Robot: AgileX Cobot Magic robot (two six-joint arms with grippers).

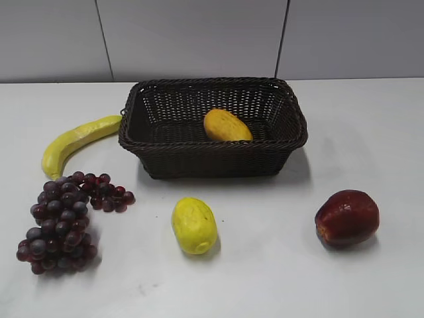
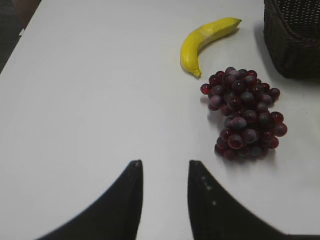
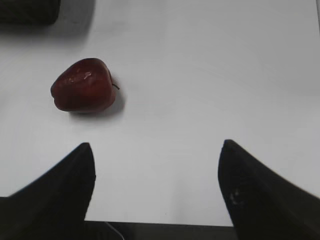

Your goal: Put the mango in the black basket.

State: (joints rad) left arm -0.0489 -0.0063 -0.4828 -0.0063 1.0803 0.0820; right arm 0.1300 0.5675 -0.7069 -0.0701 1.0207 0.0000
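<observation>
1 dark woven wicker basket [image 1: 165,162]; 1 orange-yellow mango [image 1: 226,126]; 1 pale yellow bumpy fruit [image 1: 193,225]; 1 banana [image 1: 76,140]; 1 red apple [image 1: 347,217]; 1 purple grape bunch [image 1: 65,218].

In the left wrist view, the left end effector [image 2: 164,200] appears as two matte black fingers [image 2: 120,210], each a curved, horn-like blade that is broad at the base and narrows to a blunt tip. The right-hand finger carries a few small pale specks along its inner face, perhaps screws. The right end effector [image 3: 156,187] has the same black, tapered fingers [image 3: 60,190], smooth and unmarked apart from a faint round mark on the right one.
</observation>
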